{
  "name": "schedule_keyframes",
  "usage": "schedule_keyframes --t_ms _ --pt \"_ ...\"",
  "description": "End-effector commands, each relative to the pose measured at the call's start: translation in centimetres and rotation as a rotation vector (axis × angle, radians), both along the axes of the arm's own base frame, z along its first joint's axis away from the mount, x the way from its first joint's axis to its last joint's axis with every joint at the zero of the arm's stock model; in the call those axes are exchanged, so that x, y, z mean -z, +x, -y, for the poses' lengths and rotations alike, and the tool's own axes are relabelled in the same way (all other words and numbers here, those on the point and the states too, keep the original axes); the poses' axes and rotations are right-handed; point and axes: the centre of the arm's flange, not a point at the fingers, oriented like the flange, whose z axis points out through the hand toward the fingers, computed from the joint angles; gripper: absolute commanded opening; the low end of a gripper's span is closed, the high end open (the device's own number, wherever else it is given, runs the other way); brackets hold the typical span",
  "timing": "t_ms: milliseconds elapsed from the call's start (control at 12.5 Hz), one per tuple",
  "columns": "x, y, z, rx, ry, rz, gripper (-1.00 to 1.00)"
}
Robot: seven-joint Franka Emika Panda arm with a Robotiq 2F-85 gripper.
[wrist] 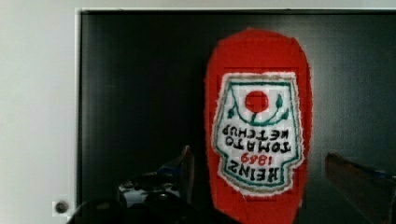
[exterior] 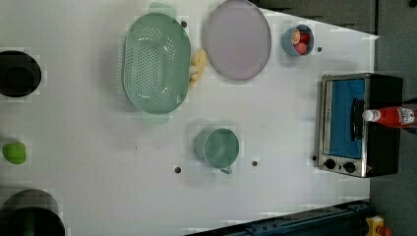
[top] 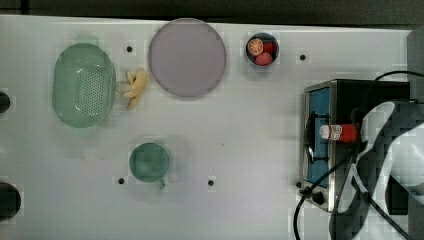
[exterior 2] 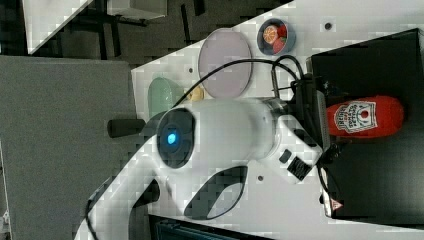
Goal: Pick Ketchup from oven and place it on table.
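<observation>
White, the large flat tabletop [top: 240,125] is carrying one boxy black-topped toaster oven [exterior: 361,125] at its edge. One plump red plush ketchup bottle [wrist: 257,121] is lying on the oven's black top, its white cap overhanging the glass door. One gripper [wrist: 261,175] is hovering wide open, fingers [wrist: 184,168] flanking the bottle without touching.

Ketchup [top: 339,132]: lying on the oven [top: 320,142] top, cap over the glass door.
Arm [top: 390,150]: above the oven.
Table [top: 240,130]: plate [top: 186,57], colander [top: 83,84], cup [top: 149,162], fruit bowl [top: 262,48].
</observation>
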Motion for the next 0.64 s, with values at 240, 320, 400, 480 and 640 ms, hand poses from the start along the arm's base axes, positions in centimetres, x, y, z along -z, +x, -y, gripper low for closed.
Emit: schedule_keyframes --t_ms 240,320,400,480,640 --pt "1.6 -0.5 1.7 0.082 0.035 0.046 1.0" --pt "2.1 -0.5 2.0 0.087 0.027 0.048 1.0" --pt "2.4 -0.4 2.0 0.086 0.017 0.052 1.0" --pt "2.6 -0.4 2.1 0.086 0.016 0.05 1.0" --pt "2.9 -0.6 2.2 0.09 0.021 0.042 0.69"
